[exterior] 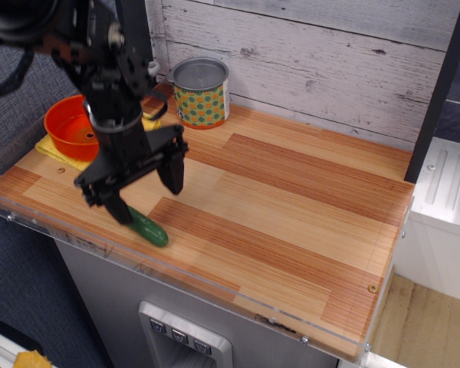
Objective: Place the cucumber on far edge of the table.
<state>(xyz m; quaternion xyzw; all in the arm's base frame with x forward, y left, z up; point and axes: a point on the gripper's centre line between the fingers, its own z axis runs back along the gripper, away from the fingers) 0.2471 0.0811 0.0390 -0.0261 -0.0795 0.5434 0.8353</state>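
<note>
Black gripper [143, 193] hovering, jaws spread wide and empty; cucumber [146, 228] lying seemingly by the desk [291, 207] front rim, risking rolling off

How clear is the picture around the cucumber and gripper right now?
In observation.image, the cucumber is sharp, partly hidden behind a finger; the open gripper is slightly motion-blurred; lighting is even, with mild glare along the table rim.
</note>
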